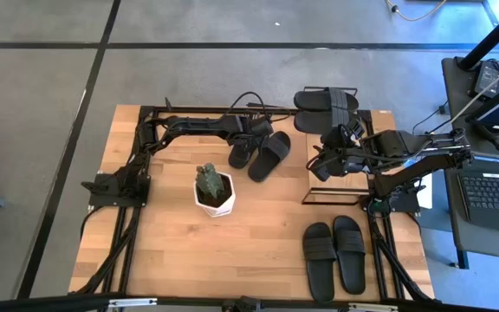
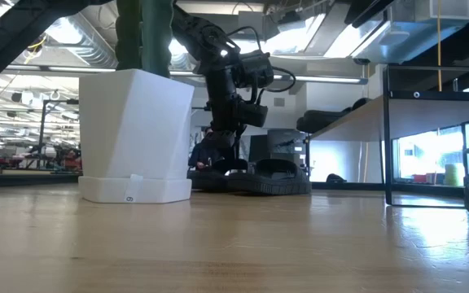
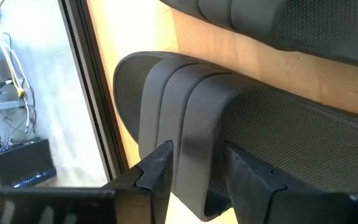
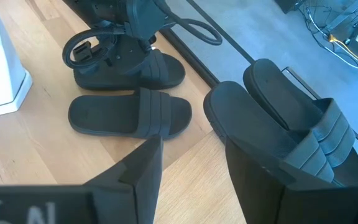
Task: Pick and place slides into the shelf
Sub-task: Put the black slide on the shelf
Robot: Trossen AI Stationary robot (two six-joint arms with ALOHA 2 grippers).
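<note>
Two black slides lie side by side at the table's far middle, soles on the wood. My left gripper (image 1: 243, 143) (image 3: 194, 155) is down on the left slide (image 1: 241, 156), closing on its strap (image 3: 185, 106). The other slide (image 1: 269, 156) (image 4: 129, 115) lies untouched beside it. The shelf (image 1: 336, 178) stands at the right, and a pair of slides (image 1: 326, 102) (image 4: 284, 124) rests overlapping on its far end. My right gripper (image 1: 321, 163) (image 4: 191, 158) hangs open above the shelf's board, with nothing between its fingers. My left gripper is closing to pinch the strap's ribbed band near its side (image 3: 197, 171) between its two fingers. One finger (image 3: 157, 168) lies on the outer face. The other (image 3: 247, 177) stands at the strap's edge over the footbed. They slant down from the far left, and the sole lies flat on the table.
A white pot with a cactus (image 1: 214, 191) (image 2: 133, 134) stands in the table's middle, just near of the two slides. Another pair of slides (image 1: 334, 256) lies at the near right. The table's far edge runs close behind the left slide.
</note>
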